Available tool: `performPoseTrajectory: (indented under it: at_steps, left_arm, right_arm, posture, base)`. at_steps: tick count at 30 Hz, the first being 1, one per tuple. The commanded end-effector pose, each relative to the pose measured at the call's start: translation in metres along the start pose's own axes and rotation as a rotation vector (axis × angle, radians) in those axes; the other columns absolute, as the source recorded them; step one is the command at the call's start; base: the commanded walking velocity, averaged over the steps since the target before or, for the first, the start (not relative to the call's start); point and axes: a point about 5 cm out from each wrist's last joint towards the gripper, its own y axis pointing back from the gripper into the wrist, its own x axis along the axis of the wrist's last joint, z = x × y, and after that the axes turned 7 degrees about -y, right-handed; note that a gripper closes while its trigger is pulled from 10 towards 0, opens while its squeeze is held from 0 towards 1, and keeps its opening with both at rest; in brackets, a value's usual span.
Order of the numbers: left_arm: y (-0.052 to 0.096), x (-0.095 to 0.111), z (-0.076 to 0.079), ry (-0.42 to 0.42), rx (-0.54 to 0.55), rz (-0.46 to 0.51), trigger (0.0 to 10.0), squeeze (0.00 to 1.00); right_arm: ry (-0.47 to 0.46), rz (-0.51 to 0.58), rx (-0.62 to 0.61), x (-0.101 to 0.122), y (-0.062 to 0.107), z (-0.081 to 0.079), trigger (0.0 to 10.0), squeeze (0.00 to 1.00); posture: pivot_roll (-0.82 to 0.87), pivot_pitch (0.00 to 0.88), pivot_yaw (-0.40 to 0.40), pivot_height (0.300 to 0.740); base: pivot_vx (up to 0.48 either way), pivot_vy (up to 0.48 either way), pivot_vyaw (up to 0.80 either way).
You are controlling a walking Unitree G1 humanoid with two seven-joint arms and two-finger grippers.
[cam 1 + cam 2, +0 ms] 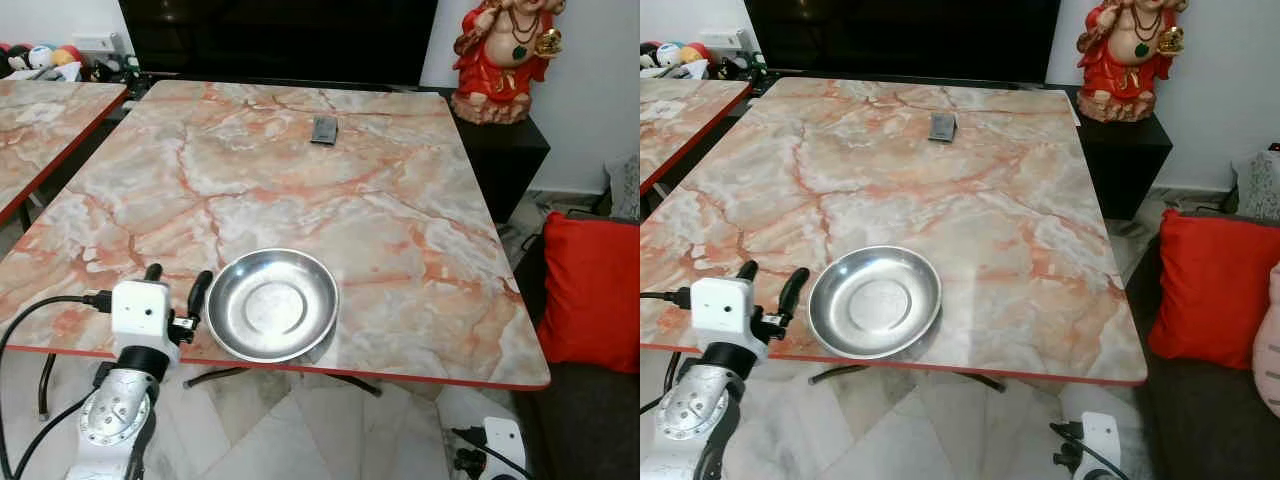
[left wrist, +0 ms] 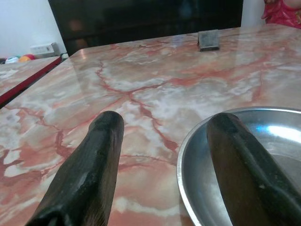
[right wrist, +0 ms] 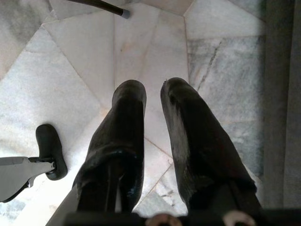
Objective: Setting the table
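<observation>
A round steel plate [image 1: 272, 303] lies near the front edge of the marble-patterned table [image 1: 330, 190], left of the middle. My left gripper [image 1: 178, 282] is open at the plate's left rim, low over the tabletop. In the left wrist view one finger [image 2: 244, 165] stands over the plate's rim [image 2: 186, 155] and the other finger [image 2: 91, 165] over bare table; nothing is held between them. My right gripper [image 3: 153, 89] hangs low beside the table's front right corner, above the floor, its fingers close together with nothing in them.
A small dark grey object [image 1: 324, 129] lies far back on the table. A red figurine [image 1: 505, 55] stands on a dark cabinet at the back right. A red cushion [image 1: 595, 290] is at the right. A second marble table [image 1: 40, 120] stands to the left.
</observation>
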Motion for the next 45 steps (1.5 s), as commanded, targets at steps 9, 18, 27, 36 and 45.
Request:
performPoseTrajectory:
  at_steps: [9, 18, 27, 36, 45]
  left_arm:
    - [0.0, 0.005, 0.001, -0.025, 0.012, 0.026, 10.0, 0.0]
    - [0.0, 0.004, 0.007, -0.016, 0.011, 0.026, 10.0, 0.0]
    - [0.001, 0.004, 0.009, -0.01, 0.009, 0.026, 10.0, 0.0]
    - [0.0, 0.004, 0.012, -0.006, 0.003, 0.026, 10.0, 0.0]
    - [0.0, 0.004, 0.012, -0.01, 0.003, 0.028, 10.0, 0.0]
  right_arm:
    - [-0.011, -0.008, -0.007, -0.005, 0.0, -0.001, 10.0, 0.0]
    - [-0.009, -0.01, -0.008, -0.006, 0.001, 0.0, 10.0, 0.0]
    - [-0.003, -0.017, -0.008, -0.007, 0.001, 0.001, 10.0, 0.0]
    - [-0.001, -0.02, -0.01, -0.008, 0.001, 0.002, 10.0, 0.0]
    - [-0.001, -0.022, -0.009, -0.009, 0.001, 0.001, 10.0, 0.0]
  posture:
    - [0.1, 0.048, 0.004, 0.74]
    - [0.1, 0.037, 0.005, 0.74]
    - [0.1, 0.033, 0.003, 0.74]
    - [0.1, 0.032, 0.003, 0.74]
    - [0.1, 0.029, 0.005, 0.74]
  base:
    - [0.0, 0.101, 0.0]
    - [0.0, 0.041, 0.0]
    - [0.0, 0.367, 0.0]
    - [0.0, 0.453, 0.0]
    - [0.0, 0.47, 0.0]
